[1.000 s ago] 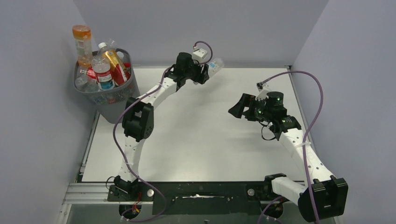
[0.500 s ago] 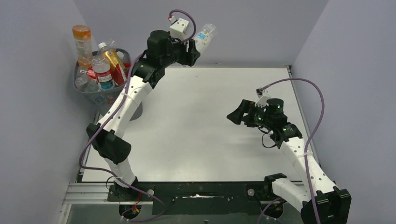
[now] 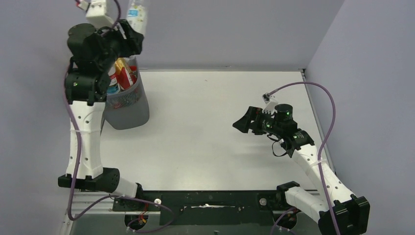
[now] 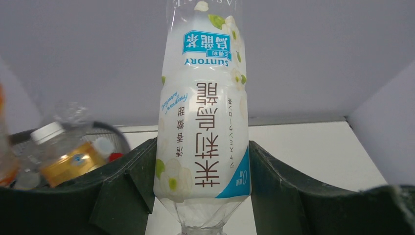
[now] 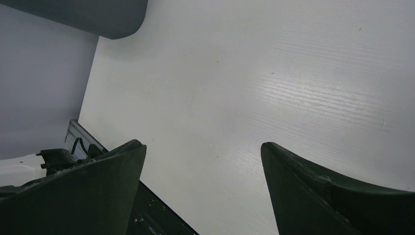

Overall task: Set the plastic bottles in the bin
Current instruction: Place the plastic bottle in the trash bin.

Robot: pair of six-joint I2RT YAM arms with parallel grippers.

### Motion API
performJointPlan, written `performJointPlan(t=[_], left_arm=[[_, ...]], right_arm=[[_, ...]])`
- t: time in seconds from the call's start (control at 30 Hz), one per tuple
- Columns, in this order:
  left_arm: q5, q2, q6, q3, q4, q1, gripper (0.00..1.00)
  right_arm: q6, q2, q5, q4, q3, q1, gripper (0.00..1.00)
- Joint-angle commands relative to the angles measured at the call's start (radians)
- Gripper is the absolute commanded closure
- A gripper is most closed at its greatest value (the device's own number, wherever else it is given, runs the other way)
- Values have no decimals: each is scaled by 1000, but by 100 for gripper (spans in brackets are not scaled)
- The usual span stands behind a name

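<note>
1. L pincer (image 3: 130, 40) grips bottle (image 3: 137, 14), held high at far left, long axis in line with pincer.
2. Bin (image 3: 128, 111) stands just under it, a bit nearer, other bottles (image 3: 123, 73) inside.
3. R pincer (image 3: 241, 124) open, empty, over counter (image 3: 205, 147) at right.

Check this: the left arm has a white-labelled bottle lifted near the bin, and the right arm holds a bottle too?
Not the right arm: the right wrist view shows its jaws open and empty. The left arm does hold the bottle near the bin.

Soft, even light, faint shadows (left wrist view blurs the binned bottles (image 4: 66, 156)).
</note>
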Motion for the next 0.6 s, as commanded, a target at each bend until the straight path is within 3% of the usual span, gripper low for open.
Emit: performJointPlan(t=[0.0, 0.27, 0.57], left_arm=[[-1, -89, -40, 68, -96, 142, 66], [-107, -128, 9, 99, -243, 302, 66], [-195, -150, 93, 14, -294, 371, 64]], right_arm=[[10, 1, -12, 71, 4, 37, 9], [-1, 39, -18, 77, 30, 83, 9], [-21, 63, -61, 77, 31, 90, 9]])
